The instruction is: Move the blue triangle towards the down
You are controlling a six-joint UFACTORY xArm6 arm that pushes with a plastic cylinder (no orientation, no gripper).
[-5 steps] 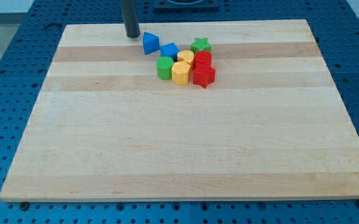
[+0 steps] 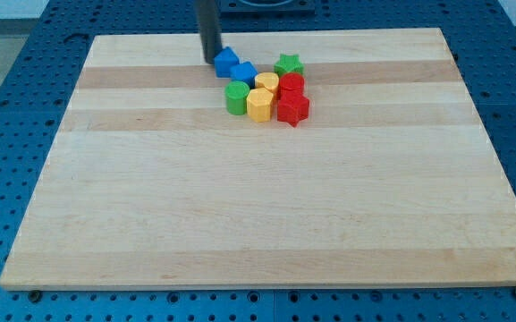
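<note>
The blue triangle lies near the board's top, at the upper left of a cluster of blocks. My tip touches its left side. A second blue block sits just right of and below the triangle, touching it. Below them are a green cylinder, a yellow hexagon and a yellow heart-like block.
A green star sits at the cluster's top right, with a red block and a red star-like block under it. The wooden board lies on a blue perforated table.
My tip has moved right and slightly down. It has pushed the blue triangle right, against the other blue block.
</note>
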